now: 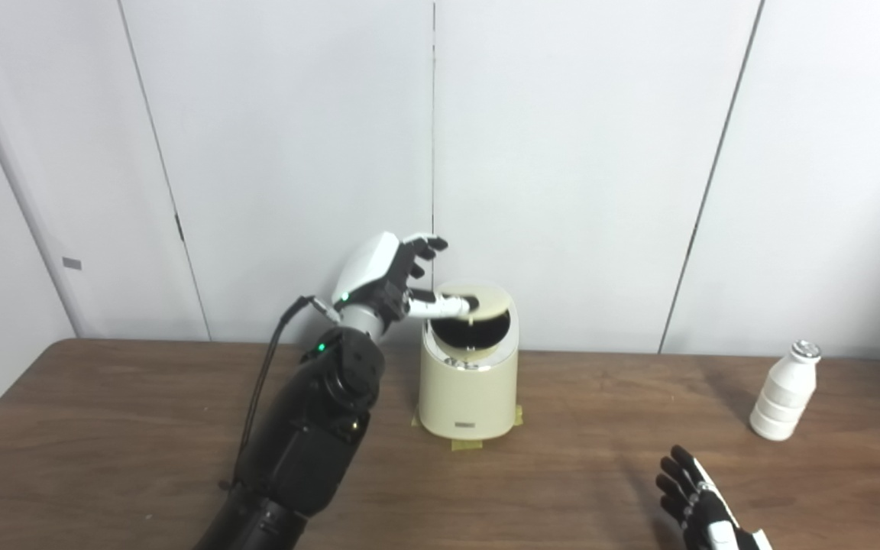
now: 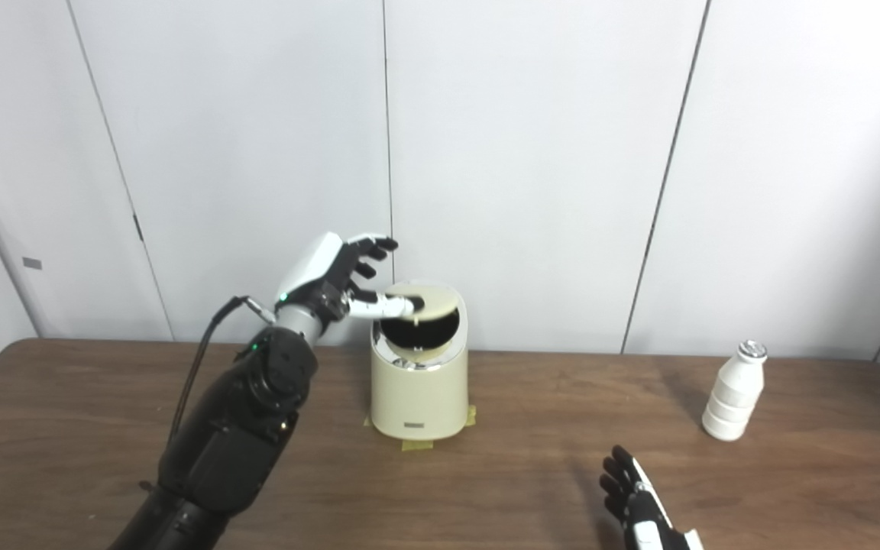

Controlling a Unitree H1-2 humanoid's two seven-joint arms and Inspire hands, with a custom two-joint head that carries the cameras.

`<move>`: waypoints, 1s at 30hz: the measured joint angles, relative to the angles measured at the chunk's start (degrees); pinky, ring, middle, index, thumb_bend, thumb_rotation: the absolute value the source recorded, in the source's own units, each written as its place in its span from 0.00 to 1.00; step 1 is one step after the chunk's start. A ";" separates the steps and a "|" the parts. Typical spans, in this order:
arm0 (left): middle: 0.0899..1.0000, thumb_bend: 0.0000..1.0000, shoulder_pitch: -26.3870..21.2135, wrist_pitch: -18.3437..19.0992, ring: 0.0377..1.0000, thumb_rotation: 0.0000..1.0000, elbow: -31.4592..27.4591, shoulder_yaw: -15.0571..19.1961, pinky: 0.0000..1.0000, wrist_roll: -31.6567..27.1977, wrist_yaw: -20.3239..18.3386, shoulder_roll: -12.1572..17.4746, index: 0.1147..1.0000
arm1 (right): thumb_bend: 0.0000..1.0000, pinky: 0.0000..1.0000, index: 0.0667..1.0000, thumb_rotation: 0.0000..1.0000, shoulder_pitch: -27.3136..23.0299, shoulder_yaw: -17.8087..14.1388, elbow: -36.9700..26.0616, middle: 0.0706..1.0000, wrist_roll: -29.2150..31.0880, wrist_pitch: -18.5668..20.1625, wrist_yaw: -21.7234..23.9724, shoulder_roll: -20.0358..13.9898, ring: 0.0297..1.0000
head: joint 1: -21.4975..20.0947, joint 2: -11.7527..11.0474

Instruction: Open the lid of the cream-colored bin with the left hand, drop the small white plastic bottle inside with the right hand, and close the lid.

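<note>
The right robot hand (image 1: 703, 508) is cut off by the bottom edge, so only its fingers and part of the palm show. The left arm's lower part also runs out of the bottom edge. Inside the bin (image 1: 468, 389) the opening is dark and nothing can be made out. The small label on the bin's near face is too small to read. The surface (image 1: 104, 428) runs past the left, right and near edges.

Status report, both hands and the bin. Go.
Left hand open, one finger on the raised lid; bin open. Right hand open, empty, low. Bottle upright on table, untouched. Path clear.
</note>
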 measured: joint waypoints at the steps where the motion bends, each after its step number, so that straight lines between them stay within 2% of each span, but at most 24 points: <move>1: 0.78 0.70 0.01 0.37 0.71 0.27 -0.74 0.33 0.58 -0.49 -0.03 -0.05 0.82 | 0.55 0.93 0.94 1.00 0.00 -0.01 0.00 0.93 0.01 0.00 0.01 0.00 0.93 | 0.00 0.00; 7: 0.78 0.66 0.01 1.54 0.70 0.24 -2.93 1.74 0.57 -2.48 -0.25 -0.09 0.81 | 0.54 0.93 0.94 1.00 0.00 -0.01 0.00 0.94 0.00 0.00 0.02 0.00 0.93 | -0.09 0.09; 11: 0.75 0.55 1.11 1.54 0.71 0.27 -5.83 3.95 0.60 -5.32 -0.22 -0.17 0.80 | 0.55 0.93 0.94 1.00 0.00 0.05 -0.02 0.94 -0.01 0.12 -0.04 0.01 0.93 | -0.18 0.35; 13: 0.77 0.46 2.77 1.49 0.75 0.31 -8.36 5.42 0.65 -7.01 -0.20 -0.21 0.80 | 0.56 0.94 0.94 1.00 0.00 0.08 -0.02 0.94 -0.11 0.20 -0.09 0.02 0.93 | -0.61 0.44; 15: 0.79 0.41 5.22 0.94 0.77 0.35 -10.80 6.61 0.69 -9.12 -0.19 -0.18 0.81 | 0.55 0.94 0.94 1.00 0.00 0.08 -0.04 0.94 -0.11 0.35 -0.10 0.02 0.93 | -0.88 0.62; 17: 0.80 0.36 8.07 0.54 0.78 0.52 -12.28 7.77 0.72 -11.52 -0.29 -0.14 0.81 | 0.56 0.94 0.94 1.00 0.00 0.10 -0.09 0.94 -0.11 0.66 -0.10 0.02 0.93 | -1.14 0.88; 18: 0.80 0.35 9.75 0.34 0.79 0.63 -13.36 8.34 0.74 -12.80 -0.30 -0.15 0.83 | 0.56 0.94 0.94 1.00 0.00 0.11 -0.16 0.94 -0.18 0.90 -0.12 0.02 0.93 | -1.14 0.88; 21: 0.81 0.38 16.01 0.35 0.80 0.77 -19.64 10.23 0.77 -16.42 -1.27 -0.20 0.83 | 0.56 0.93 0.94 1.00 0.08 0.21 -0.47 0.93 -0.64 1.72 -0.21 0.05 0.92 | -1.58 1.32; 23: 0.81 0.38 19.94 0.42 0.80 0.82 -23.36 11.03 0.78 -18.43 -1.52 -0.26 0.82 | 0.59 0.88 0.94 0.90 0.14 0.26 -0.57 0.92 -1.10 1.98 -0.35 0.07 0.91 | -1.93 1.84; 24: 0.81 0.37 21.98 0.43 0.80 0.82 -25.32 11.49 0.78 -19.48 -1.53 -0.36 0.82 | 0.60 0.88 0.94 0.89 0.15 0.31 -0.61 0.92 -1.45 2.04 -0.47 0.07 0.90 | -1.93 1.85; 26: 0.82 0.37 25.11 0.27 0.81 0.84 -27.95 12.27 0.79 -21.36 -1.51 -0.59 0.83 | 0.57 0.83 0.94 0.77 0.19 0.41 -0.80 0.92 -2.57 2.23 -0.70 0.05 0.89 | -2.02 2.11; 29: 0.83 0.37 29.29 -0.69 0.82 0.87 -30.06 13.07 0.80 -23.09 -1.23 -1.12 0.85 | 0.57 0.83 0.95 0.60 0.28 0.30 -2.36 0.93 -2.66 2.62 -0.62 0.01 0.91 | -2.02 2.37; 30: 0.83 0.37 30.81 -0.96 0.82 0.88 -30.95 13.13 0.80 -23.66 -1.16 -1.37 0.85 | 0.57 0.83 0.95 0.58 0.30 0.14 -2.85 0.93 -2.04 2.65 -0.55 -0.01 0.91 | -1.93 2.46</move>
